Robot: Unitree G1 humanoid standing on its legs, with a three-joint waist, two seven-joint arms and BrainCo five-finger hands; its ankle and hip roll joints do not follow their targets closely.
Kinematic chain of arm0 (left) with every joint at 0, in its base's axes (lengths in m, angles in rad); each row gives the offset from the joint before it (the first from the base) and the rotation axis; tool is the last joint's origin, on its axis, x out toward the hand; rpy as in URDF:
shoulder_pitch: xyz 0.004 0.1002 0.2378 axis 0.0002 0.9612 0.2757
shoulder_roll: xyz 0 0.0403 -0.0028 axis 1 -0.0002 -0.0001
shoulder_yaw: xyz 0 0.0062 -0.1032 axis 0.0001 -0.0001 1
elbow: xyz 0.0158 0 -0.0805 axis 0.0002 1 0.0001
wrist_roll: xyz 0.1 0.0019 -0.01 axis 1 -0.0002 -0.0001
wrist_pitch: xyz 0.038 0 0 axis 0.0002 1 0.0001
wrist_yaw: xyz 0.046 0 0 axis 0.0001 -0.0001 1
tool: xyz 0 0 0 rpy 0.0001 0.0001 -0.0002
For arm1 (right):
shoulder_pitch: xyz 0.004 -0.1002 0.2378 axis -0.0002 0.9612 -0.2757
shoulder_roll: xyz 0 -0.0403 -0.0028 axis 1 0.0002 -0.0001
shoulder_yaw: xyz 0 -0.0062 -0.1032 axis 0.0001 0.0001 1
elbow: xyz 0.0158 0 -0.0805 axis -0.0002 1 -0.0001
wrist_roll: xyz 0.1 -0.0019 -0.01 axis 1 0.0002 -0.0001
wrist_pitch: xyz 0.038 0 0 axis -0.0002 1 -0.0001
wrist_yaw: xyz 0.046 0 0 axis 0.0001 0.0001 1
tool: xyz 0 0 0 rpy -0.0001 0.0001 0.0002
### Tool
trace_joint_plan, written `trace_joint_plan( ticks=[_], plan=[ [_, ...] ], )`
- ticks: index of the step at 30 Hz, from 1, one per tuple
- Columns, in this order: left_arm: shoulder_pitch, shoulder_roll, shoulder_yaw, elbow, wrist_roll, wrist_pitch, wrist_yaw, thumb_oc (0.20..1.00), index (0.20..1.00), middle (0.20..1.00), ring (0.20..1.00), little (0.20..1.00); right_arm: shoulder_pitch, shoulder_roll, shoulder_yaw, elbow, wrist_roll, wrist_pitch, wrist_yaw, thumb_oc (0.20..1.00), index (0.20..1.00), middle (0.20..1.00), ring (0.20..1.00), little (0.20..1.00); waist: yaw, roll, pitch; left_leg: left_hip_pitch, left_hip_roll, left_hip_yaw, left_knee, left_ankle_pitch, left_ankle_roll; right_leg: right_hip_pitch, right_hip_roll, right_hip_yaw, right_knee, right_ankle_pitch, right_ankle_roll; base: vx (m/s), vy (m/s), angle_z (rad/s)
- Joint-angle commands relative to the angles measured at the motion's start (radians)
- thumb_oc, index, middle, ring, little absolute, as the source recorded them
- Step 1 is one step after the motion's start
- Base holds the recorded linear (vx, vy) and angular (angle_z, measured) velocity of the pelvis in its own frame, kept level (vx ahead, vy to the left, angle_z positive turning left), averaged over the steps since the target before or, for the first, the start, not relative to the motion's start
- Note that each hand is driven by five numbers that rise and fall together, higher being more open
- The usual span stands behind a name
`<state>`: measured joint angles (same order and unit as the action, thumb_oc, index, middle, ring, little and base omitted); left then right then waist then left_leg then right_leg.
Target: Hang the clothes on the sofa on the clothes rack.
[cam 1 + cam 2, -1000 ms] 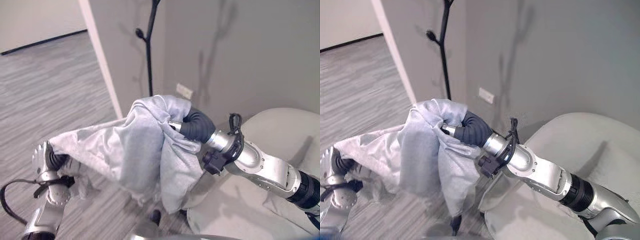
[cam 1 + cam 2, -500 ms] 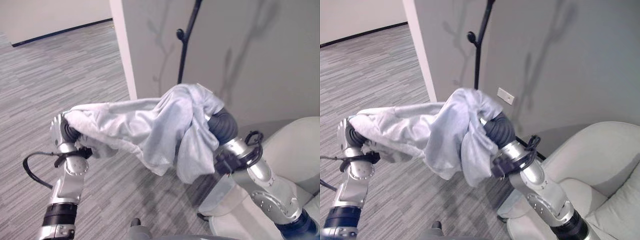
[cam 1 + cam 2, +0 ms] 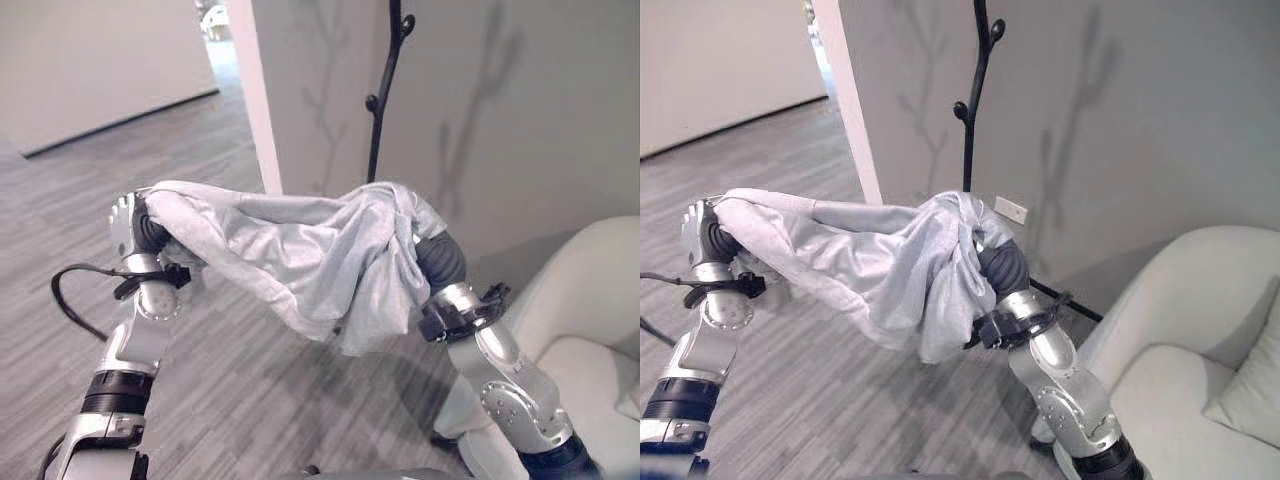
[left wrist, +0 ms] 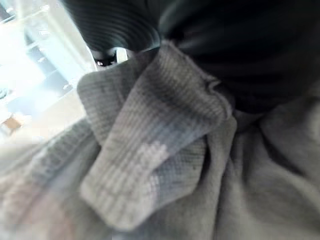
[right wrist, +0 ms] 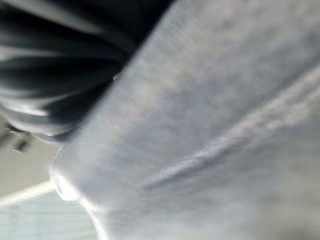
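Left hand (image 3: 135,225): raised at the far left; one end of the grey garment (image 3: 300,250) gripped in its closed fingers.
Garment: slung level between my two hands, long axis left to right, sagging mid-span, clear of the sofa (image 3: 1200,330).
Right hand (image 3: 1002,268): under the bunched end — fingers hidden, can't tell.
Clothes rack (image 3: 385,90): black pole just behind the right hand, so I judge that arm nearer.
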<state>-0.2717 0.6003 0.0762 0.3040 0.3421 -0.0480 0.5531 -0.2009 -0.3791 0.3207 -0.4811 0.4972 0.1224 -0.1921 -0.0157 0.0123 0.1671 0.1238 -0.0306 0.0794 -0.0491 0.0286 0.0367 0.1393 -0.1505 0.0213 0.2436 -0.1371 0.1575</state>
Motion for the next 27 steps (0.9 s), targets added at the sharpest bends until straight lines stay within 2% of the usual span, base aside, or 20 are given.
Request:
trace_joint_plan(
  ticks=[1, 4, 6, 7, 8, 9, 11, 13, 16, 17, 18, 19, 20, 21, 22, 23, 25, 26, 27],
  plan=[
    [-0.237, 0.169, -0.068, 0.001, -0.003, -0.017, 0.016, 0.200, 0.200, 0.200, 0.200, 0.200, -0.229, -0.020, -0.140, 0.060, -0.302, -0.086, -0.079, 0.200, 0.200, 0.200, 0.200, 0.200, -0.112, 0.006, 0.065, 0.156, -0.028, -0.048, -0.038, -0.014, -0.077, -0.195, 0.236, -0.034, -0.089, 0.201, -0.163, 0.11, 0.152, 0.58],
    [-0.347, 0.181, -0.125, 0.059, -0.014, -0.027, 0.021, 0.200, 0.200, 0.200, 0.200, 0.200, -0.302, -0.059, -0.132, 0.090, -0.353, -0.105, -0.100, 0.200, 0.200, 0.200, 0.200, 0.200, -0.109, -0.007, 0.078, 0.168, -0.032, -0.048, -0.038, -0.007, -0.066, -0.152, 0.218, -0.039, -0.100, 0.210, -0.166, 0.05, 0.059, 0.68],
    [-0.350, 0.181, -0.126, 0.061, -0.015, -0.027, 0.022, 0.200, 0.200, 0.200, 0.200, 0.200, -0.303, -0.059, -0.133, 0.090, -0.353, -0.106, -0.100, 0.200, 0.200, 0.200, 0.200, 0.200, -0.108, -0.008, 0.082, 0.171, -0.032, -0.048, -0.038, -0.007, -0.066, -0.148, 0.219, -0.039, -0.103, 0.211, -0.166, 0.06, -0.021, 0.61],
    [-0.370, 0.183, -0.133, 0.066, -0.022, -0.027, 0.016, 0.200, 0.200, 0.200, 0.200, 0.200, -0.332, -0.078, -0.124, 0.117, -0.388, -0.108, -0.096, 0.200, 0.200, 0.200, 0.200, 0.200, -0.095, -0.004, 0.061, 0.182, -0.019, -0.037, -0.038, 0.006, -0.058, -0.122, 0.209, -0.049, -0.118, 0.218, -0.153, 0.24, -0.093, -0.02],
    [-0.396, 0.196, -0.152, 0.071, -0.022, -0.028, 0.009, 0.200, 0.200, 0.200, 0.200, 0.200, -0.355, -0.095, -0.121, 0.141, -0.418, -0.117, -0.091, 0.200, 0.200, 0.200, 0.200, 0.200, -0.083, 0.001, 0.037, 0.184, 0.005, -0.037, 0.012, 0.029, -0.053, -0.087, 0.200, -0.055, -0.147, 0.213, -0.151, 0.24, -0.094, -0.34],
    [-0.397, 0.197, -0.153, 0.072, -0.022, -0.029, 0.010, 0.200, 0.200, 0.200, 0.200, 0.200, -0.355, -0.094, -0.122, 0.142, -0.418, -0.118, -0.091, 0.200, 0.200, 0.200, 0.200, 0.200, -0.083, 0.001, 0.037, 0.182, 0.005, -0.037, 0.014, 0.028, -0.053, -0.086, 0.200, -0.056, -0.150, 0.215, -0.151, 0.22, -0.122, -0.22],
    [-0.455, 0.205, -0.193, 0.108, -0.023, -0.029, 0.008, 0.200, 0.200, 0.200, 0.200, 0.200, -0.393, -0.142, -0.142, 0.207, -0.460, -0.121, -0.112, 0.200, 0.200, 0.200, 0.200, 0.200, -0.090, -0.022, 0.013, 0.127, 0.062, 0.017, 0.182, 0.038, -0.070, -0.041, 0.156, -0.076, -0.188, 0.213, -0.149, 0.15, -0.125, 0.06],
    [-0.471, 0.197, -0.207, 0.103, -0.020, -0.032, -0.001, 0.200, 0.200, 0.200, 0.200, 0.200, -0.395, -0.143, -0.162, 0.226, -0.459, -0.116, -0.119, 0.200, 0.200, 0.200, 0.200, 0.200, -0.076, -0.072, 0.024, 0.042, 0.107, 0.043, 0.438, 0.016, -0.068, 0.024, 0.090, -0.090, -0.229, 0.240, -0.159, 0.21, -0.157, 0.45],
    [-0.475, 0.199, -0.212, 0.103, -0.020, -0.030, -0.002, 0.200, 0.200, 0.200, 0.200, 0.200, -0.394, -0.141, -0.167, 0.226, -0.459, -0.116, -0.119, 0.200, 0.200, 0.200, 0.200, 0.200, -0.080, -0.065, 0.035, 0.026, 0.121, 0.032, 0.490, -0.014, -0.068, 0.042, 0.101, -0.098, -0.244, 0.243, -0.158, 0.09, -0.043, 0.34],
    [-0.481, 0.189, -0.214, 0.102, -0.018, -0.029, -0.008, 0.200, 0.200, 0.200, 0.200, 0.200, -0.390, -0.146, -0.182, 0.246, -0.475, -0.111, -0.123, 0.200, 0.200, 0.200, 0.200, 0.200, -0.069, -0.083, 0.035, -0.021, 0.157, 0.072, 0.512, -0.025, -0.059, 0.096, 0.083, -0.102, -0.271, 0.239, -0.154, 0.21, -0.058, 0.26],
    [-0.484, 0.185, -0.216, 0.099, -0.017, -0.031, -0.012, 0.200, 0.200, 0.200, 0.200, 0.200, -0.384, -0.147, -0.196, 0.245, -0.478, -0.110, -0.121, 0.200, 0.200, 0.200, 0.200, 0.200, -0.058, -0.084, 0.035, -0.041, 0.167, 0.085, 0.488, -0.031, -0.057, 0.121, 0.082, -0.098, -0.291, 0.245, -0.153, 0.36, -0.016, 0.17],
    [-0.480, 0.191, -0.222, 0.095, -0.007, -0.028, -0.022, 0.200, 0.200, 0.200, 0.200, 0.200, -0.377, -0.152, -0.207, 0.258, -0.486, -0.112, -0.120, 0.200, 0.200, 0.200, 0.200, 0.200, -0.046, -0.074, 0.022, -0.072, 0.157, 0.072, 0.399, -0.057, -0.061, 0.150, 0.098, -0.079, -0.302, 0.234, -0.152, 0.24, 0.039, 0.08],
    [-0.478, 0.187, -0.224, 0.092, -0.006, -0.026, -0.024, 0.200, 0.200, 0.200, 0.200, 0.200, -0.372, -0.154, -0.210, 0.259, -0.487, -0.114, -0.119, 0.200, 0.200, 0.200, 0.200, 0.200, -0.037, -0.078, 0.015, -0.057, 0.150, 0.081, 0.368, -0.045, -0.061, 0.152, 0.092, -0.074, -0.311, 0.239, -0.152, 0.33, 0.098, -0.10],
    [-0.477, 0.195, -0.231, 0.093, -0.006, -0.020, -0.029, 0.200, 0.200, 0.200, 0.200, 0.200, -0.371, -0.154, -0.212, 0.267, -0.497, -0.115, -0.115, 0.200, 0.200, 0.200, 0.200, 0.200, -0.023, -0.064, 0.010, -0.081, 0.127, 0.047, 0.273, -0.059, -0.070, 0.170, 0.107, -0.049, -0.316, 0.228, -0.152, 0.25, 0.072, -0.12],
    [-0.485, 0.201, -0.242, 0.098, -0.012, -0.013, -0.034, 0.200, 0.200, 0.200, 0.200, 0.200, -0.373, -0.153, -0.219, 0.280, -0.508, -0.115, -0.117, 0.200, 0.200, 0.200, 0.200, 0.200, 0.003, -0.064, 0.005, -0.057, 0.110, 0.033, 0.138, -0.016, -0.074, 0.175, 0.103, -0.026, -0.314, 0.227, -0.154, 0.42, 0.157, -0.18],
    [-0.501, 0.217, -0.253, 0.104, -0.019, -0.006, -0.041, 0.200, 0.200, 0.200, 0.200, 0.200, -0.423, -0.152, -0.200, 0.350, -0.532, -0.108, -0.140, 0.200, 0.200, 0.200, 0.200, 0.200, 0.043, -0.056, 0.012, -0.118, 0.080, -0.030, 0.021, -0.005, -0.077, 0.208, 0.108, 0.012, -0.309, 0.208, -0.160, 0.28, 0.102, -0.30],
    [-0.534, 0.237, -0.267, 0.116, -0.024, -0.010, -0.040, 0.200, 0.200, 0.200, 0.200, 0.200, -0.471, -0.146, -0.183, 0.390, -0.520, -0.115, -0.155, 0.200, 0.200, 0.200, 0.200, 0.200, 0.068, -0.060, 0.026, -0.136, 0.074, -0.027, -0.024, 0.019, -0.081, 0.203, 0.102, 0.034, -0.300, 0.212, -0.159, 0.20, 0.102, -0.79],
    [-0.550, 0.247, -0.278, 0.134, -0.032, -0.009, -0.045, 0.200, 0.200, 0.200, 0.200, 0.200, -0.505, -0.140, -0.169, 0.424, -0.528, -0.103, -0.171, 0.200, 0.200, 0.200, 0.200, 0.200, 0.078, -0.059, 0.040, -0.201, 0.058, -0.020, -0.032, 0.013, -0.090, 0.235, 0.098, 0.045, -0.295, 0.206, -0.165, 0.21, 0.164, -1.15],
    [-0.582, 0.259, -0.294, 0.159, -0.041, -0.015, -0.049, 0.200, 0.200, 0.200, 0.200, 0.200, -0.552, -0.150, -0.152, 0.468, -0.546, -0.100, -0.184, 0.200, 0.200, 0.200, 0.200, 0.200, 0.084, -0.067, 0.054, -0.221, 0.058, 0.010, -0.022, 0.026, -0.093, 0.236, 0.084, 0.055, -0.297, 0.212, -0.164, 0.35, 0.354, -1.06]
  ],
)
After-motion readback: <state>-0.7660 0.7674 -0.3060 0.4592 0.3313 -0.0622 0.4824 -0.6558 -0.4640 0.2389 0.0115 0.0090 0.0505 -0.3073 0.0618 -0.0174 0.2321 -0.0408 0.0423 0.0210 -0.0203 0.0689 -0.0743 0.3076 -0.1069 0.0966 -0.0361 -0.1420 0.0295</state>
